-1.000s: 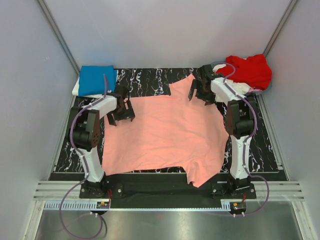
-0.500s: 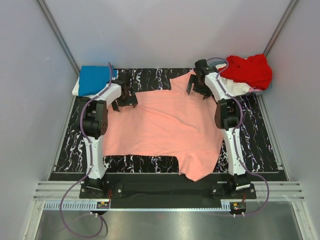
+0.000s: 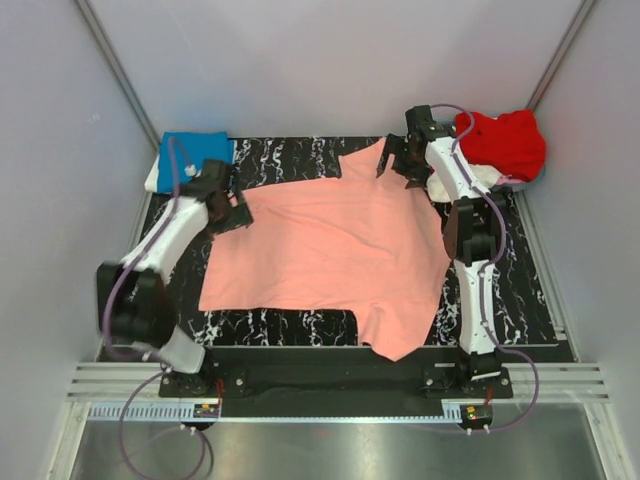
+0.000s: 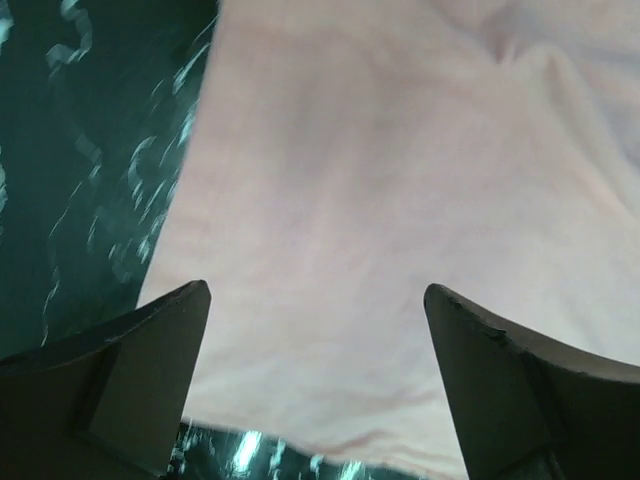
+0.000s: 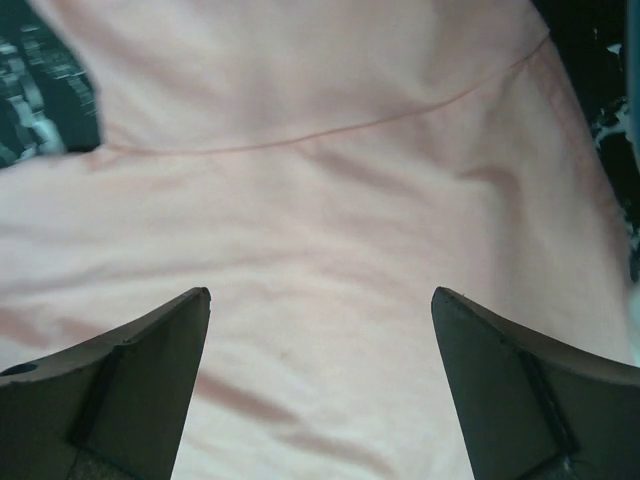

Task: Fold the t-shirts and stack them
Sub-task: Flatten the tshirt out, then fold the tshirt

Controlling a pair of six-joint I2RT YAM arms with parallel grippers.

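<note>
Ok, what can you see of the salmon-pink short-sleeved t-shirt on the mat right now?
The salmon-pink short-sleeved t-shirt is soft plain cloth, spread flat and unfolded on the black white-veined mat, lying sideways: hem toward the left, one sleeve at the far edge, the other at the near edge. Shallow wrinkles and a stitched seam show. The open left gripper hangs over its far left corner, the open right gripper over the far sleeve; neither pinches cloth. Its collar is not visible.

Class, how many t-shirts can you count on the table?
3 plainly: a salmon-pink cloth t-shirt spread flat mid-table, a folded bright blue one far left, a crumpled red one far right. White cloth under the blue may hide more.
</note>
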